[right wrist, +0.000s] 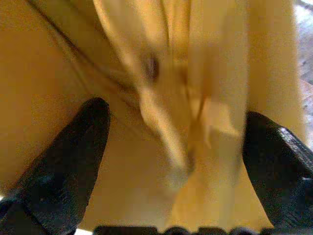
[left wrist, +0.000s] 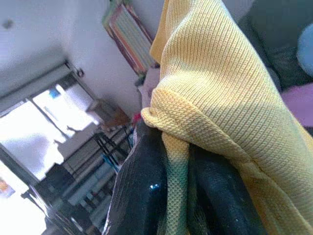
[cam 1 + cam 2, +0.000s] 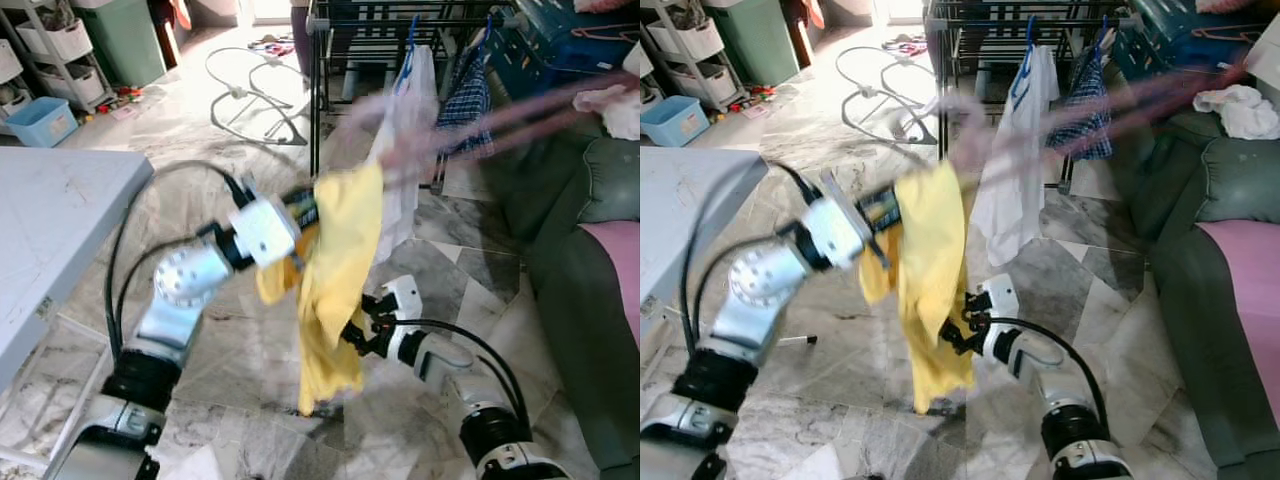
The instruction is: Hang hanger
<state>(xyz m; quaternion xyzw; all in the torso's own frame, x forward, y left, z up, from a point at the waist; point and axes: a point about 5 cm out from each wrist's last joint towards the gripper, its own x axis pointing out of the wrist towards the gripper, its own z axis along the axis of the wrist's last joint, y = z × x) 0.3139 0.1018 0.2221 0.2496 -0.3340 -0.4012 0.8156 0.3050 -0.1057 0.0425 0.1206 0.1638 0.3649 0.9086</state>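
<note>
Left gripper (image 2: 176, 196) is clenched on the yellow garment (image 3: 335, 270), knit fabric pinched between its two black fingers (image 2: 142, 196) near the garment's top. Right gripper (image 1: 176, 166) is spread wide, fingers either side of the hanging cloth low down, not pinching it.

Yellow garment hangs with its long axis vertical from the left grip, its bottom end well above the marble floor (image 3: 250, 420). Any hanger inside it is hidden or too blurred to tell; a pinkish motion streak runs from the garment's top toward the upper right.

Key relation: the black drying rack (image 3: 400, 30) stands ahead and up-right of the left gripper, well apart, with a white garment (image 3: 1015, 190) and a blue checked garment (image 3: 1085, 115) already hung on it. Left arm is nearer the garment's top and carries it; judged, the lift to the rail falls to that arm.

Left arm is bent at the elbow, forearm reaching inward at mid height. Right arm is low, forearm angled up toward the cloth's lower part. Grey sofa (image 3: 590, 250) to the right, white table (image 3: 50, 220) to the left.
</note>
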